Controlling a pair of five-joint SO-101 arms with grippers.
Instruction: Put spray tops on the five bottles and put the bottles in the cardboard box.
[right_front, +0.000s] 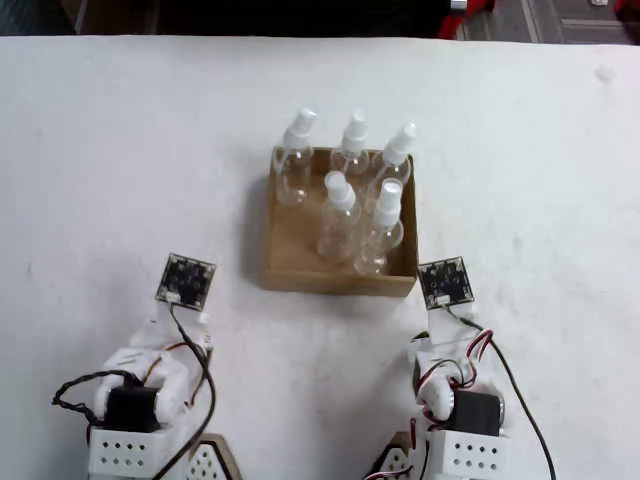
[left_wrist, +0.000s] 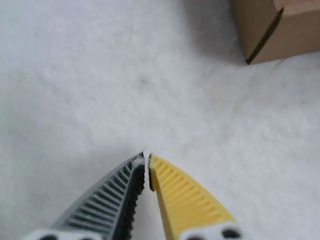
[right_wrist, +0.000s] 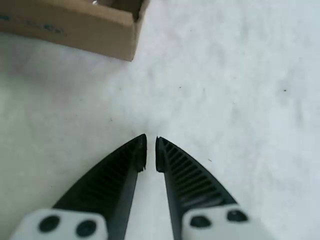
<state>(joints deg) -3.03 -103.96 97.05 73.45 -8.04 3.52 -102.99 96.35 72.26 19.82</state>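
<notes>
While left arm (right_front: 140, 400) and right arm (right_front: 455, 405) sit folded back at the near table edge, all five bottles (right_front: 338, 225) stand upright in the box (right_front: 330, 283), each with a spray top (right_front: 338, 188) on. Three bottles are in the far row and two in the near row, with bare box floor in the corner nearest the left gripper. Left gripper (left_wrist: 147, 165): grey finger (left_wrist: 115, 195) and yellow finger (left_wrist: 185, 200) meet at the tips with a hairline gap, gripping nothing. Box (left_wrist: 280, 30) lies ahead of those tips, off to the yellow finger's side, well apart. Right gripper (right_wrist: 151, 147): two black fingers (right_wrist: 187, 180) with a narrow slit at the tips, gripping nothing. Box (right_wrist: 80, 25) lies ahead of them, off toward the left arm's side, also well apart. Both sets of fingertips hang over white table (right_front: 120, 150), touching neither box nor bottles.
</notes>
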